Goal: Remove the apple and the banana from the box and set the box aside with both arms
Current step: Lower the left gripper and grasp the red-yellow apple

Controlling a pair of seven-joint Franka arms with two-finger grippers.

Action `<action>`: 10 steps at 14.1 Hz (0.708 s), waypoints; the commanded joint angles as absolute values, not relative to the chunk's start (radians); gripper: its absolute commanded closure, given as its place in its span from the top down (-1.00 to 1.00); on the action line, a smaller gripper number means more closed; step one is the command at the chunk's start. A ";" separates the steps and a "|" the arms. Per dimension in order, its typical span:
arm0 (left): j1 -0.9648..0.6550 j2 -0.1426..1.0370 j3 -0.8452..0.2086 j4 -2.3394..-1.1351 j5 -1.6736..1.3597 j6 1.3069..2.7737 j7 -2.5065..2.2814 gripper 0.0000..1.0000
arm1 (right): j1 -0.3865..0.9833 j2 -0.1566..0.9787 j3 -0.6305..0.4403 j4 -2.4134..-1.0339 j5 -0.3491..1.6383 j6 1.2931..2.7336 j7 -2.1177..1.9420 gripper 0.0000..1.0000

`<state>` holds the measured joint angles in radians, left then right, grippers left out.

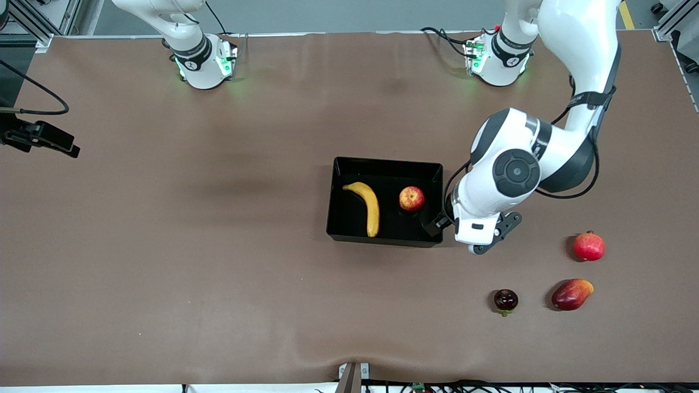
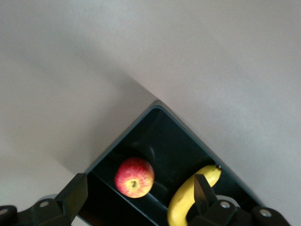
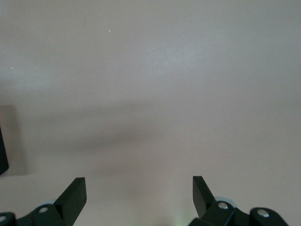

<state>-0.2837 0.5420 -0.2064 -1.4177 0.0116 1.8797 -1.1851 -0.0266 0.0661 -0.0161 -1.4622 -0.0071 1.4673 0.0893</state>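
The black box (image 1: 385,235) sits mid-table. In it lie the yellow banana (image 1: 370,204) and, toward the left arm's end, the red-and-yellow apple (image 1: 411,198). My left gripper (image 1: 437,224) is open and empty, high above the box's corner toward the left arm's end and nearer the front camera. In the left wrist view my left gripper (image 2: 139,184) has the box wall (image 2: 106,186) running between its fingers, with the apple (image 2: 134,176) and banana (image 2: 188,200) inside. My right gripper (image 3: 138,184) is open and empty over bare table. It is at the left edge of the front view.
A red round fruit (image 1: 589,246), a red-orange mango (image 1: 571,294) and a dark maroon fruit (image 1: 505,300) lie on the brown table (image 1: 218,245) toward the left arm's end, nearer the front camera than the box. My black right gripper is at the right arm's end.
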 commanded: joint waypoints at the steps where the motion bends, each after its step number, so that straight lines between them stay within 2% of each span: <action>1: -0.339 0.583 -0.196 -1.381 0.075 1.888 -1.296 1.00 | -0.035 0.074 -0.009 -1.459 -0.008 1.468 0.087 1.00; 10: -0.377 0.687 -0.201 -1.419 0.196 1.898 -1.454 1.00 | -0.043 0.078 -0.009 -1.460 -0.006 1.466 0.083 1.00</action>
<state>-0.3565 0.6840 -0.2044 -1.4137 0.1691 1.8915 -1.4227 -0.0276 0.0769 -0.0194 -1.4622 -0.0071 1.4682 0.0893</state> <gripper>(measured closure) 0.000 0.000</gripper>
